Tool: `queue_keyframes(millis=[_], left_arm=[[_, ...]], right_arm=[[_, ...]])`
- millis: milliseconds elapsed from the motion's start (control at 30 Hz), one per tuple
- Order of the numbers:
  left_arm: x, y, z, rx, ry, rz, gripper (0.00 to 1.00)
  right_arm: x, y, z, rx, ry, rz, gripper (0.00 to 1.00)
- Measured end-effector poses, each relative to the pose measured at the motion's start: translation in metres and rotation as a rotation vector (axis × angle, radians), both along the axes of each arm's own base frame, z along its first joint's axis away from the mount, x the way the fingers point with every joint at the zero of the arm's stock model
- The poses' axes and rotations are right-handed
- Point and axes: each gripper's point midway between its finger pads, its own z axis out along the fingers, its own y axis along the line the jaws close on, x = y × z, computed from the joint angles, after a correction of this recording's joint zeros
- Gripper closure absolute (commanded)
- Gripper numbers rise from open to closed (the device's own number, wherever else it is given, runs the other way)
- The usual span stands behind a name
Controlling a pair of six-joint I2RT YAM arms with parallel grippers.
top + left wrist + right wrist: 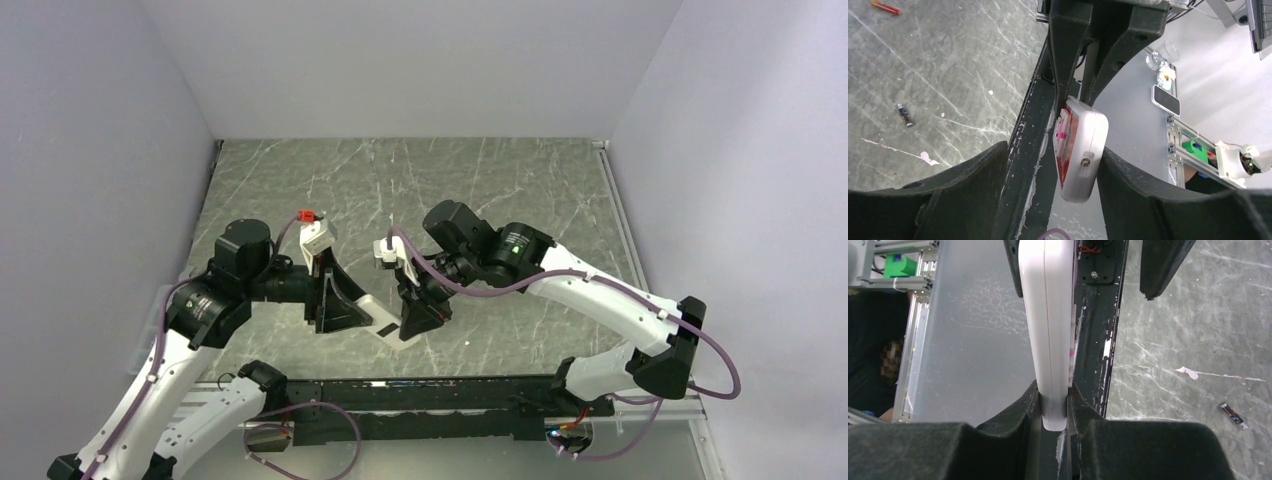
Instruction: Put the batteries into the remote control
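Now the right gripper (1053, 407) is clamped on one end of the remote (1050, 335), which it holds edge-on over the marble table top. The left gripper (1053, 160) is spread wide around the other end, with one finger (1158, 200) just beside the white back and a gap on the red side. One dark battery (905, 115) lies on the table (948, 60), well apart.

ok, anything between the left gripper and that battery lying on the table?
Yes, the remote. It sits between the open fingers of the left gripper, clamped on edge by the right gripper. The battery lies by itself on the table, with nothing visible on or around it.
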Motion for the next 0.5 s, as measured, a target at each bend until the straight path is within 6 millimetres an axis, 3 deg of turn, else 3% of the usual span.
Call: queue_keyframes(millis=[167, 367, 500], left_arm=[[-0.0056, -0.0037, -0.0035, 0.01, 0.007, -0.039, 0.46], [-0.0079, -0.0049, -0.0052, 0.015, 0.009, -0.055, 0.52], [-0.0092, -0.0054, -0.0051, 0.014, 0.011, -0.064, 0.7]], right_arm=[[-0.0034, -0.0007, 0.0005, -0.013, 0.029, 0.013, 1.0], [-0.0044, -0.0016, -0.0024, -0.027, 0.046, 0.015, 1.0], [-0.0031, -0.0016, -0.0043, -0.037, 0.053, 0.008, 1.0]])
